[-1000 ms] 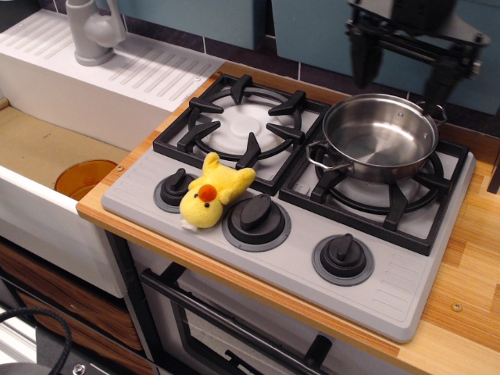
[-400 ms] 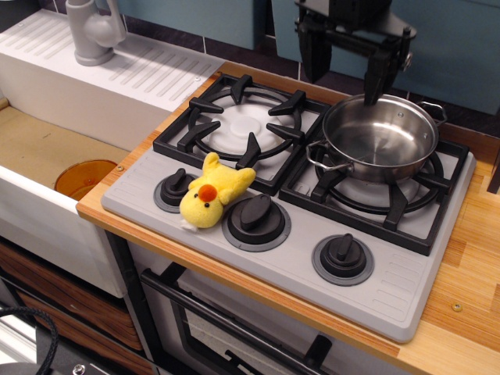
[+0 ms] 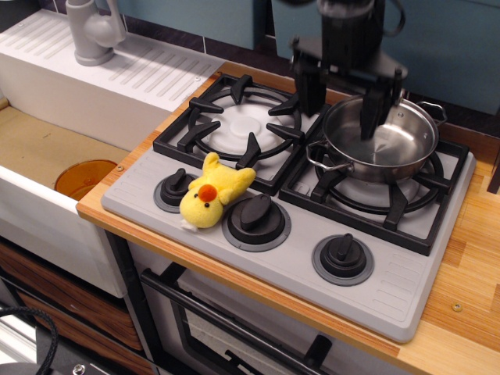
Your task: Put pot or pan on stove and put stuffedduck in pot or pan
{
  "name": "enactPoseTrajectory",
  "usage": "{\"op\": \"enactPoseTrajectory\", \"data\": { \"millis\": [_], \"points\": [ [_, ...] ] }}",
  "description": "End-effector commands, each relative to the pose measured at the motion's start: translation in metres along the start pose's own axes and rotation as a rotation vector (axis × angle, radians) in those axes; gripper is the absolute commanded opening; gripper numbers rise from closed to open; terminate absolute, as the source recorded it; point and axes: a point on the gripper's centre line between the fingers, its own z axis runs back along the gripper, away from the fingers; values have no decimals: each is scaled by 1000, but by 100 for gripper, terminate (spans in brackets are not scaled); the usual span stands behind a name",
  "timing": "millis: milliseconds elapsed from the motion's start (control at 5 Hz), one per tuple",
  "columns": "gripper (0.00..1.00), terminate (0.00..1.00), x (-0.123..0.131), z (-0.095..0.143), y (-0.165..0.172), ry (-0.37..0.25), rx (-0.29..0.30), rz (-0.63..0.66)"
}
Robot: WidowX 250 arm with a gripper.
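Your gripper (image 3: 341, 105) hangs with jaws spread wide and empty at upper right of frame, one finger apparently dipping inside the pot (image 3: 380, 138), the other outside its left rim. The pot sits on the stove (image 3: 391, 285)'s right grate. The stuffedduck (image 3: 211, 194) lies lower left, between two knobs.

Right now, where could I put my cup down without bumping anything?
The wooden counter right of the stove is bare. The left grate is unoccupied too. It's crowded around the pot, gripper and duck.
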Motion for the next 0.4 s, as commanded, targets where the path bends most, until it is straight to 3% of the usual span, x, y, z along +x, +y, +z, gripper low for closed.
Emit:
{"op": "enactPoseTrajectory", "data": {
  "millis": [0,200],
  "points": [
    [100,0,12,-4,-3,-128,-31,-22],
    [100,0,14,-14,-3,-152,-51,-24]
  ]
}}
